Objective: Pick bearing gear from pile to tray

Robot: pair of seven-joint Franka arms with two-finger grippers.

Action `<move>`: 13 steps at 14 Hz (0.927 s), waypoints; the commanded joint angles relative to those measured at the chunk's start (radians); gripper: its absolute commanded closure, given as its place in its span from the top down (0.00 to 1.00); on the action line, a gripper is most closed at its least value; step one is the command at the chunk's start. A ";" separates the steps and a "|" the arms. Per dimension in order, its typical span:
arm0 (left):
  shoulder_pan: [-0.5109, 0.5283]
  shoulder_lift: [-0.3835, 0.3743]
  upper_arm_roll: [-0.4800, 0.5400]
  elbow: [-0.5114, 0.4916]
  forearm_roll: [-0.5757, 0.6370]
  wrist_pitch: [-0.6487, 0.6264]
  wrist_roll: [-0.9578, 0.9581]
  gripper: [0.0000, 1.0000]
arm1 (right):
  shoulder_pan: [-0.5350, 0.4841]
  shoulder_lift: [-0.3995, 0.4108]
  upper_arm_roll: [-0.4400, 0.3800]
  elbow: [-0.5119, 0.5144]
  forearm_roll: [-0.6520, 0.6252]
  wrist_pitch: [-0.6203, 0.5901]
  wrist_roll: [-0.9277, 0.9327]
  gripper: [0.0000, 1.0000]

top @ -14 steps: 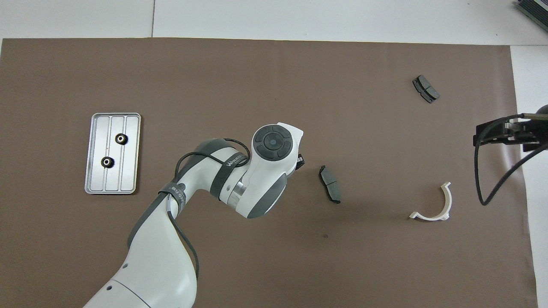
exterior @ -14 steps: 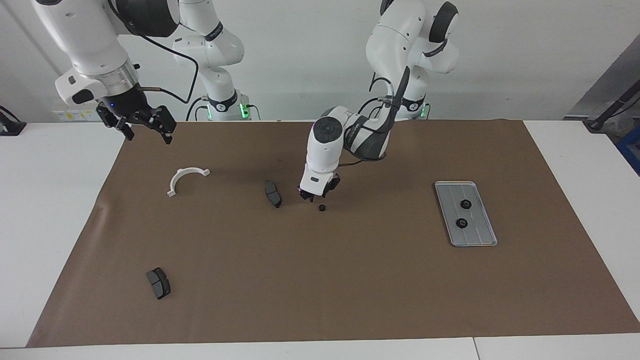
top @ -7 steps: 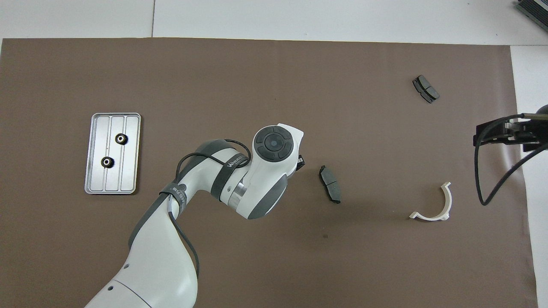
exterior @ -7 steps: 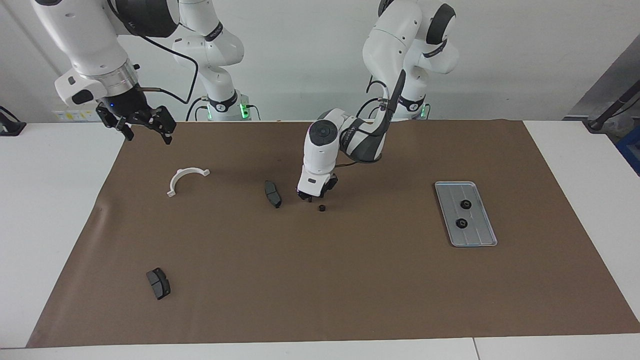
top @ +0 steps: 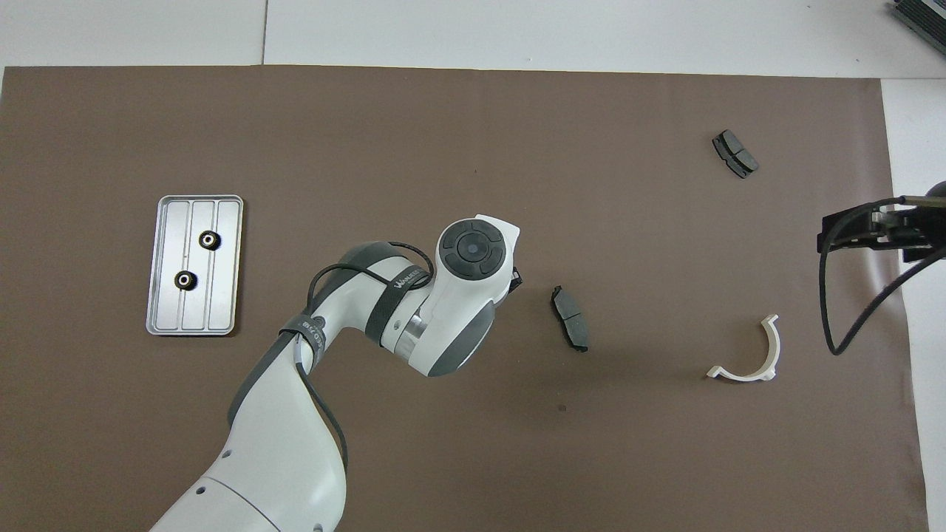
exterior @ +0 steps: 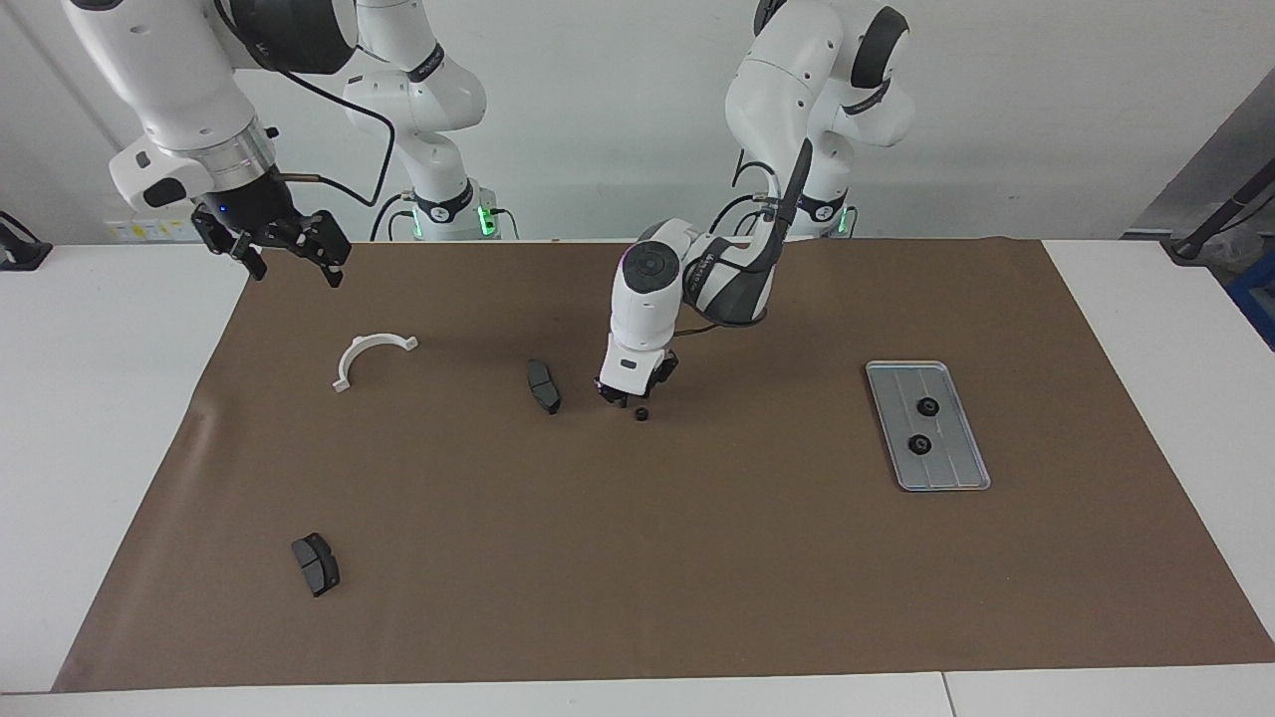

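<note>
My left gripper (exterior: 628, 396) hangs low just beside a loose black gear (exterior: 642, 413) on the brown mat (exterior: 697, 558); I cannot tell its finger state, and overhead its wrist hides the gear. Two gears (exterior: 927, 406) lie in the tray (exterior: 971, 453). My right gripper (exterior: 289, 254) waits spread wide.

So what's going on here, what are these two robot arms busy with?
They are sorting small black gears out of scattered parts into a metal tray. Two gears already lie in it. The left gripper hangs low over the brown mat, right beside a loose gear that lies on the mat, not yet picked up. The right gripper waits, open, above the middle of the mat's edge at its own end. Two brake pads and a white bracket lie untouched.
</note>
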 commanded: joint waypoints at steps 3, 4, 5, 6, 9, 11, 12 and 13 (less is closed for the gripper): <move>-0.003 0.019 0.014 0.008 0.015 0.069 -0.064 0.42 | 0.000 -0.022 -0.002 -0.021 0.017 0.000 -0.006 1.00; -0.003 0.019 0.014 0.010 0.015 0.069 -0.064 0.41 | 0.000 -0.022 -0.002 -0.021 0.017 0.000 -0.006 1.00; -0.003 0.019 0.014 0.010 0.015 0.069 -0.064 0.41 | 0.000 -0.022 -0.002 -0.021 0.017 0.000 -0.006 1.00; -0.002 0.019 0.014 0.007 0.017 0.069 -0.064 0.41 | 0.000 -0.022 -0.002 -0.021 0.017 0.000 -0.006 1.00; -0.002 0.019 0.026 0.005 0.017 0.068 -0.064 0.39 | 0.000 -0.022 -0.002 -0.021 0.017 0.000 -0.006 1.00; -0.002 0.019 0.028 0.005 0.017 0.063 -0.064 0.37 | 0.000 -0.022 -0.002 -0.021 0.017 0.000 -0.006 1.00; -0.002 0.019 0.028 0.005 0.020 0.062 -0.064 0.36 | 0.000 -0.022 -0.002 -0.021 0.017 0.000 -0.006 1.00; -0.002 0.019 0.028 0.005 0.023 0.062 -0.064 0.35 | 0.000 -0.022 -0.002 -0.021 0.017 0.000 -0.006 1.00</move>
